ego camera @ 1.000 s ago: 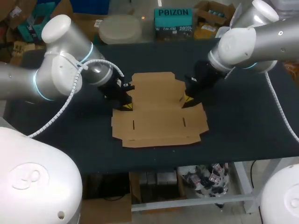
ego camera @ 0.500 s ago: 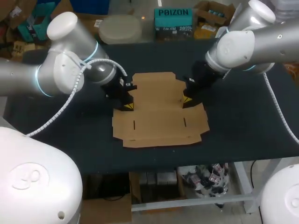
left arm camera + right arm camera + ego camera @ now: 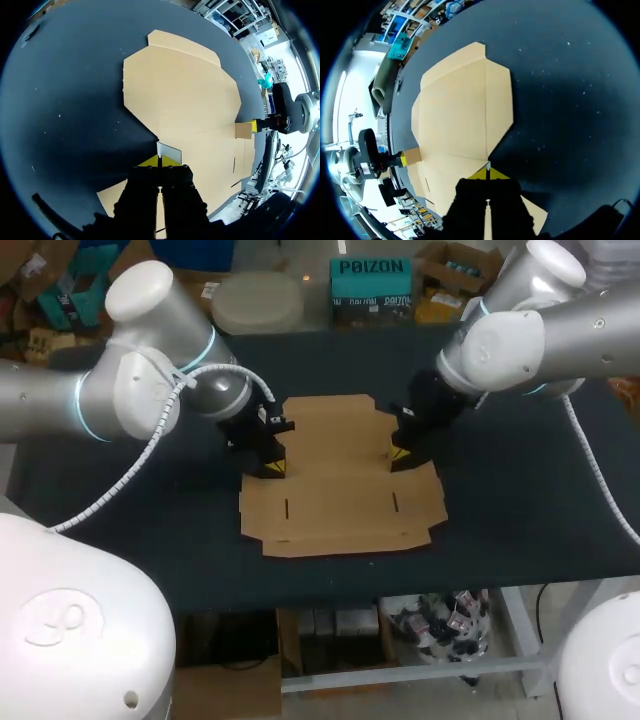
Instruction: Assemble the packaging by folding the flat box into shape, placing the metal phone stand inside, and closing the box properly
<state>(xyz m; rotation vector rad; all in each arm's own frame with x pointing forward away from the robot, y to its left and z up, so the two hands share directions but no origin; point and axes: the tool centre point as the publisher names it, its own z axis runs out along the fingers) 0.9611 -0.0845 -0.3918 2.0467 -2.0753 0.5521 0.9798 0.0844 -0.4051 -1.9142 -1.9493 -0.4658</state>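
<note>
A: What is it all resting on?

B: A dark table (image 3: 520, 510). The box (image 3: 335, 490) lies unfolded at its middle, a sheet of plain brown card.

A: Start with what's nearest.

B: The box's near panel, close to the table's front edge. It lies flat, with two short slots (image 3: 287, 507) cut in it, one toward each side.

A: And the arms?

B: Just past that panel, one at each side of the box. The left arm comes in from the left, and the left gripper (image 3: 272, 469) points down at the box's left edge, where the outline narrows. The right gripper (image 3: 399, 456) is at the matching spot on the right edge.

A: How do the jaws stand?

B: The left gripper's yellow tips are drawn close together, pinching the left flap (image 3: 169, 150) — a small tab standing up from the sheet between them. The right gripper's tips are closed the same way on the right flap (image 3: 243, 130). The left wrist view shows that flap raised against a yellow tip across the card.

A: And beyond the grippers?

B: The far panels run flat toward the back of the table and end in an edge with cut corners. Only the two tabs stand up — the rest of the sheet lies on the table.
</note>
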